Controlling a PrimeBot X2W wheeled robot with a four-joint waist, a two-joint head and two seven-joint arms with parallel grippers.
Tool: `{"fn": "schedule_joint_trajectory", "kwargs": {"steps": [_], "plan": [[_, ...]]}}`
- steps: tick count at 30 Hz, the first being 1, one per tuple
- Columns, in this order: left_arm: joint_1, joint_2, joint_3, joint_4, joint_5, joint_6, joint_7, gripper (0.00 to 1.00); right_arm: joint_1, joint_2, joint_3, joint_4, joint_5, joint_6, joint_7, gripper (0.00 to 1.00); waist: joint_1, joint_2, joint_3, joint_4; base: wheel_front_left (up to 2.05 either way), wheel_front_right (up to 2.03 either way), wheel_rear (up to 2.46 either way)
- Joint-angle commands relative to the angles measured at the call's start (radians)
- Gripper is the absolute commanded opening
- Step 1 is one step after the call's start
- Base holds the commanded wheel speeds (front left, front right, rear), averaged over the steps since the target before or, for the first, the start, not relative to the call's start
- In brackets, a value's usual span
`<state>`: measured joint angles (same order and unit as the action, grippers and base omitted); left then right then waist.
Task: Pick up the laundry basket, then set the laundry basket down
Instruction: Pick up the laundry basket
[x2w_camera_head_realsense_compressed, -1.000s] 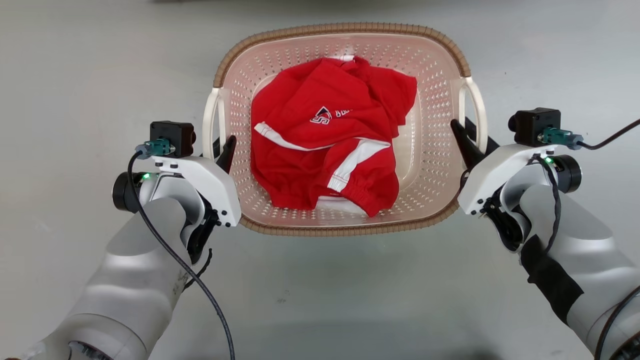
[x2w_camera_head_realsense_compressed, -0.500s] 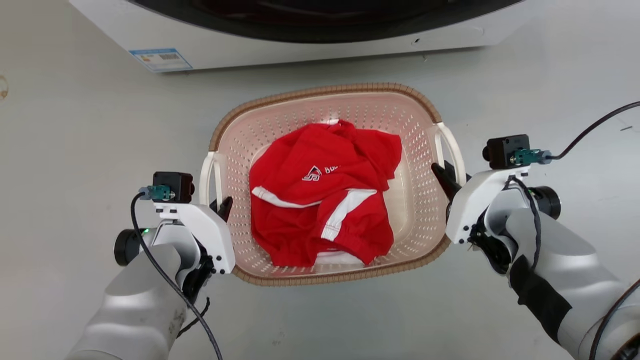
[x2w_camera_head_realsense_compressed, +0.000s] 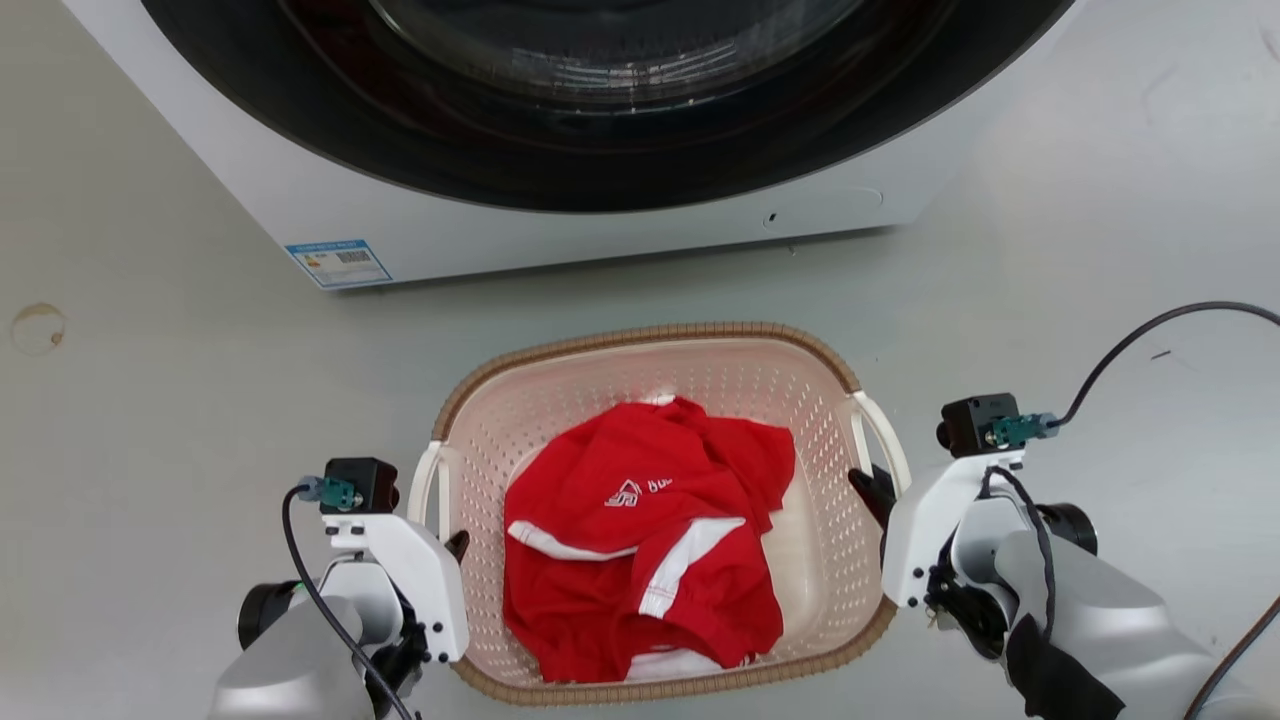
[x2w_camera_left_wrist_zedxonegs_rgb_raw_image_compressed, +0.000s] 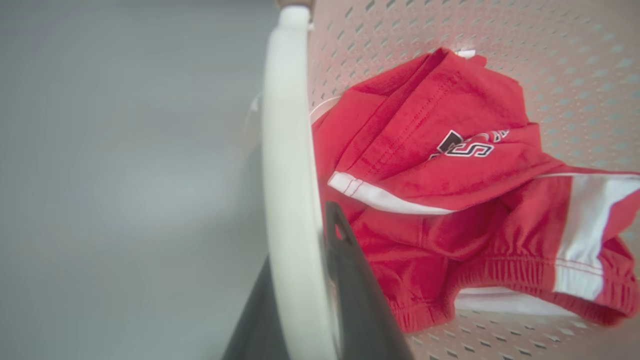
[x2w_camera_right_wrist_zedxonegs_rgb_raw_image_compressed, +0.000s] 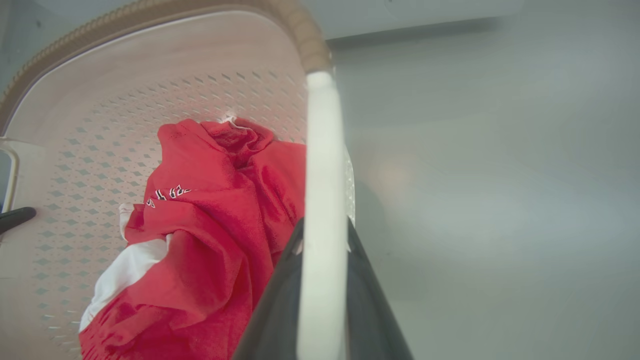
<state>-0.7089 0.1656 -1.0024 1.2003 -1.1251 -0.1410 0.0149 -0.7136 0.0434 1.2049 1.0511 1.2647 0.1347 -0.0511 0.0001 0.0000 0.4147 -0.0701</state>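
Since a second ago the head camera has tilted up, so the white washer (x2w_camera_head_realsense_compressed: 500, 230) now shows beyond the laundry basket (x2w_camera_head_realsense_compressed: 650, 335), and both arms keep their places at its sides. Left pincer (x2w_camera_left_wrist_zedxonegs_rgb_raw_image_compressed: 300, 240) is clenched on the left handle (x2w_camera_left_wrist_zedxonegs_rgb_raw_image_compressed: 285, 150) and right pincer (x2w_camera_right_wrist_zedxonegs_rgb_raw_image_compressed: 325, 235) on the right handle (x2w_camera_right_wrist_zedxonegs_rgb_raw_image_compressed: 322, 150), a dark finger on either side of each white bar. Holding a crumpled red garment (x2w_camera_head_realsense_compressed: 640, 540), the basket hangs between the arms near the washer; whether it touches the grey floor (x2w_camera_head_realsense_compressed: 150, 450) I cannot tell.
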Motion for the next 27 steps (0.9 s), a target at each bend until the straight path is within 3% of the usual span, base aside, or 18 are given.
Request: {"fn": "schedule_joint_trajectory", "kwargs": {"steps": [1, 13, 27], "plan": [[0.043, 0.124, 0.015, 0.055, -0.007, 0.010, 0.016, 0.00, 0.038, -0.094, 0.004, 0.048, 0.020, -0.004, 0.003, 0.00, -0.0001, 0.0000, -0.061, -0.008, 0.00, 0.00, 0.00], [0.171, 0.132, -0.003, 0.066, -0.048, 0.010, 0.111, 0.00, 0.127, -0.094, 0.057, 0.072, 0.052, -0.004, 0.116, 0.00, -0.0001, 0.0000, -0.261, -0.019, 0.00, 0.00, 0.00], [0.242, 0.141, -0.006, 0.081, -0.081, 0.011, 0.199, 0.00, 0.171, -0.094, 0.069, 0.106, 0.036, -0.004, 0.156, 0.00, -0.0001, 0.0000, -0.413, -0.004, 0.00, 0.00, 0.00]]}}
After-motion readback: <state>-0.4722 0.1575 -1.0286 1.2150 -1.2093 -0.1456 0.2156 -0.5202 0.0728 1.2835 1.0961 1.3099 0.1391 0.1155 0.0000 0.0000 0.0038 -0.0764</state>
